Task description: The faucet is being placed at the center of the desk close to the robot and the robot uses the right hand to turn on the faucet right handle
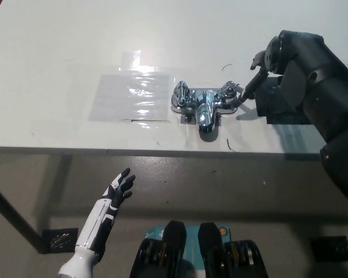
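Note:
A chrome faucet (202, 105) stands on the white desk (58, 46) near its front edge, spout pointing toward me. Its left handle (181, 92) and right handle (230, 91) sit on either side of the spout. My black right hand (265, 72) hovers just to the right of the right handle, open, with one fingertip (245, 96) reaching down to the handle's right side; whether it touches I cannot tell. My white left hand (119, 188) rests open below the desk's front edge at the lower left.
A clear plastic sheet (130, 96) is taped flat to the desk left of the faucet. The desk's front edge (133, 150) runs across the middle of the picture. A desk leg (11, 223) slants down at the lower left.

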Tool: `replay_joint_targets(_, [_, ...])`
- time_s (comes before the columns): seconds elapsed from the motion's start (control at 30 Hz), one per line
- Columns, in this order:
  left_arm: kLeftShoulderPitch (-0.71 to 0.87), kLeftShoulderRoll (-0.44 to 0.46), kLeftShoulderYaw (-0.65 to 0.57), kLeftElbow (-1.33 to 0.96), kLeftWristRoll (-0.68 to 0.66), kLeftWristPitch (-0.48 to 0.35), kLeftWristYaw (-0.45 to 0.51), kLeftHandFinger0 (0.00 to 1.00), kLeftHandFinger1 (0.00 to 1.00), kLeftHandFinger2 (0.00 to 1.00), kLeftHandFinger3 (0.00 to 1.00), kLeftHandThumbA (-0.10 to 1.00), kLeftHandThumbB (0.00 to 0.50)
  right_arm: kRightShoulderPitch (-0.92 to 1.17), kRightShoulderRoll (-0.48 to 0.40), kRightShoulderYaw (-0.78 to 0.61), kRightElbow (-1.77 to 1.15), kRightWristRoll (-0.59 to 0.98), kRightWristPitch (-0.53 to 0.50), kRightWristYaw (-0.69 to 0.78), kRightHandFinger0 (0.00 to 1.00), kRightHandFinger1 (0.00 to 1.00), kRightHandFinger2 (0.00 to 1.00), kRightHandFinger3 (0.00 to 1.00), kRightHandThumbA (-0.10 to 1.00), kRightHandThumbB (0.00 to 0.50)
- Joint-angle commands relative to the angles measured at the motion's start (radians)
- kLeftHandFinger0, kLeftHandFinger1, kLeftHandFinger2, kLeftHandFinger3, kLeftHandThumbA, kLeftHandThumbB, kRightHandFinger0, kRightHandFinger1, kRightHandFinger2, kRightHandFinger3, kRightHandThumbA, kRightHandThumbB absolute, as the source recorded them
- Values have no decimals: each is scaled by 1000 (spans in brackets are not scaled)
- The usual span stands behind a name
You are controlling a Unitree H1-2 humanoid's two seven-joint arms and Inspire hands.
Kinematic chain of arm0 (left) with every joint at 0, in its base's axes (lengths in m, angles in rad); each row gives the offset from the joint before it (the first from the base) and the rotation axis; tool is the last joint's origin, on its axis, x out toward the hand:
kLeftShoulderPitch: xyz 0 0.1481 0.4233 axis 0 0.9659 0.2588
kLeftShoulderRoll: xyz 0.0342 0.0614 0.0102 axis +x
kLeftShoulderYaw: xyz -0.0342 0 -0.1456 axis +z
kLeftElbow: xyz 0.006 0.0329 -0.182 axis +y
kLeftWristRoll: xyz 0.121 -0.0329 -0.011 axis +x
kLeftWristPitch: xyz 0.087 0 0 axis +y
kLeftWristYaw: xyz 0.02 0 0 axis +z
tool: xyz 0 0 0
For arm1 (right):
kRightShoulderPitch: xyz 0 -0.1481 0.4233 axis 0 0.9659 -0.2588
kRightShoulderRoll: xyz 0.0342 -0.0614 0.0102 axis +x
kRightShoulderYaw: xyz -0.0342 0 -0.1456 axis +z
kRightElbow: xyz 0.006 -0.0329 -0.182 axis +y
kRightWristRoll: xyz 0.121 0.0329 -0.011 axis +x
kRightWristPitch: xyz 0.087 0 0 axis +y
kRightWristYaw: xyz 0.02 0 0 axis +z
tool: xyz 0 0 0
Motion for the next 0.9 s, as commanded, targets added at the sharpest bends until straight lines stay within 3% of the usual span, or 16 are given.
replay_joint_targets(0.0, [-20, 4, 2, -23, 5, -12, 0, 1000, 1000, 1000, 1000, 1000, 113, -42, -42, -10, -12, -11, 18, -120, 1000, 1000, 1000, 1000, 946, 349])
replay_joint_targets(0.07, [-20, 5, 1, -25, 7, -9, 0, 1000, 1000, 1000, 1000, 1000, 113, -11, -41, -31, -38, -10, 35, -265, 1000, 1000, 1000, 1000, 875, 363])
replay_joint_targets(0.13, [-19, 5, 1, -26, 6, -9, -1, 1000, 1000, 1000, 1000, 1000, 109, -4, -42, -37, -45, -10, 39, -299, 1000, 1000, 1000, 1000, 865, 357])
replay_joint_targets(0.2, [-19, 4, 3, -26, 6, -8, 1, 1000, 1000, 1000, 1000, 1000, 114, 11, -44, -52, -55, -9, 43, -380, 1000, 1000, 1000, 1000, 901, 253])
replay_joint_targets(0.23, [-19, 4, 3, -26, 6, -7, 1, 1000, 1000, 1000, 1000, 1000, 115, 12, -45, -54, -56, -8, 44, -388, 1000, 1000, 1000, 1000, 921, 236])
replay_joint_targets(0.27, [-19, 6, 2, -26, 6, -9, -1, 1000, 1000, 1000, 1000, 1000, 112, 17, -47, -61, -60, -9, 41, -429, 1000, 1000, 1000, 1000, 954, 174])
replay_joint_targets(0.5, [-21, 9, 4, -15, 1, -20, -3, 1000, 1000, 1000, 1000, 1000, 107, 42, -57, -96, -66, -12, 44, -642, 1000, 1000, 1000, 1000, 1000, 137])
replay_joint_targets(0.63, [-17, 11, 5, -14, -3, -23, -5, 1000, 1000, 1000, 1000, 1000, 92, 44, -68, -93, -63, -18, 30, -650, 1000, 1000, 1000, 1000, 1000, 146])
replay_joint_targets(0.77, [-13, 10, 3, -8, 3, -30, -2, 1000, 1000, 1000, 1000, 1000, 99, 36, -93, -116, -70, 9, 15, -587, 1000, 1000, 1000, 1000, 683, 232])
replay_joint_targets(0.83, [-7, 11, 3, -9, 10, -33, 1, 1000, 1000, 1000, 1000, 1000, 98, 27, -104, -124, -70, 17, 13, -535, 1000, 1000, 1000, 1000, 640, 244])
replay_joint_targets(0.87, [-7, 10, 3, -10, 9, -30, 1, 1000, 1000, 1000, 1000, 1000, 78, 24, -126, -164, -81, 48, -7, -533, 1000, 1000, 1000, 1000, 569, 226])
